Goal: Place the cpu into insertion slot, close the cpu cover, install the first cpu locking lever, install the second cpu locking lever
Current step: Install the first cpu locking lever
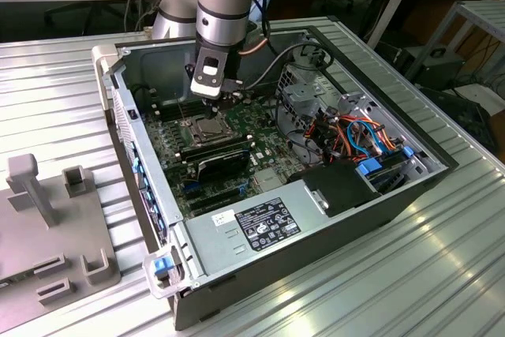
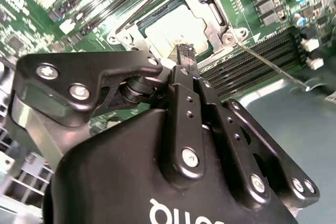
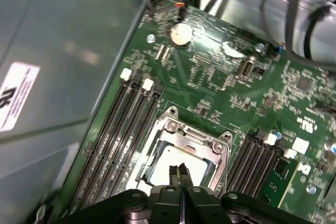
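Observation:
The cpu (image 3: 181,159) lies flat in the insertion slot (image 3: 148,168), its silver-grey top showing through the window of the cpu cover (image 3: 195,138). The cover lies down over the chip in both wrist views, also cpu (image 2: 167,31) and cpu cover (image 2: 209,11). My gripper (image 3: 178,172) hangs just above the chip's edge, fingers shut together with nothing between them. Seen from outside, the gripper (image 1: 211,102) stands over the socket (image 1: 203,130) inside the open computer case. A thin metal locking lever (image 2: 270,66) juts out from the socket corner across the memory slots.
Long black memory slots (image 3: 118,135) flank the socket on both sides. A black shroud (image 1: 222,160), the labelled power supply (image 1: 264,222), a drive cage and coloured cables (image 1: 359,136) crowd the case. A grey fixture (image 1: 47,219) stands on the exterior view's left.

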Available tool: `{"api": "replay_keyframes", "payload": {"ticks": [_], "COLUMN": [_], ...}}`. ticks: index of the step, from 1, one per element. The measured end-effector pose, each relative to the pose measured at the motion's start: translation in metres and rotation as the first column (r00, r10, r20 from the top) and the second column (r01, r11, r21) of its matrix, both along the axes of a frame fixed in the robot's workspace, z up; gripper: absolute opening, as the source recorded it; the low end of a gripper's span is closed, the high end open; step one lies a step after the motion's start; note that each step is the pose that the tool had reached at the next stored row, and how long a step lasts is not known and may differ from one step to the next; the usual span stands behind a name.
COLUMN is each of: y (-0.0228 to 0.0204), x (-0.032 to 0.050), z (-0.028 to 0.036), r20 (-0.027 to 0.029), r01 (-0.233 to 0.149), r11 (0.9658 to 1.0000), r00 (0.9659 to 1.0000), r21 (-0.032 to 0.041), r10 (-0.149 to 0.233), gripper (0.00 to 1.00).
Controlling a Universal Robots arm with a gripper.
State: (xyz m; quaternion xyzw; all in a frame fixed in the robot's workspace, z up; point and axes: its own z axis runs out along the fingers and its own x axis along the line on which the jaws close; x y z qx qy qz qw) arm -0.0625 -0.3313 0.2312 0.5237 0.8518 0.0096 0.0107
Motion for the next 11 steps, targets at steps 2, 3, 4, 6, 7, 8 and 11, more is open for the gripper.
{"api": "replay_keyframes", "payload": {"ticks": [2, 3, 4, 6, 7, 8, 11], "y": [0.0000, 0.0000, 0.0000, 0.0000, 0.0000, 0.0000, 0.0000], "x": [0.0000, 0.0000, 0.0000, 0.0000, 0.0000, 0.0000, 0.0000], "z": [0.0000, 0.0000, 0.0000, 0.0000, 0.0000, 0.0000, 0.0000], "r20": [0.0000, 0.0000, 0.0000, 0.0000, 0.0000, 0.0000, 0.0001], "r01": [-0.050, -0.070, -0.087, -0.103, -0.103, -0.103, -0.103], "r11": [0.9987, 0.9976, 0.9962, 0.9947, 0.9947, 0.9946, 0.9946], "r00": [0.9987, 0.9976, 0.9962, 0.9947, 0.9947, 0.9946, 0.9946], "r21": [0.0000, 0.0000, 0.0000, 0.0000, 0.0000, 0.0000, -0.0001], "r10": [0.050, 0.070, 0.087, 0.103, 0.103, 0.103, 0.103], "gripper": [0.11, 0.11, 0.11, 0.11, 0.11, 0.11, 0.11]}}
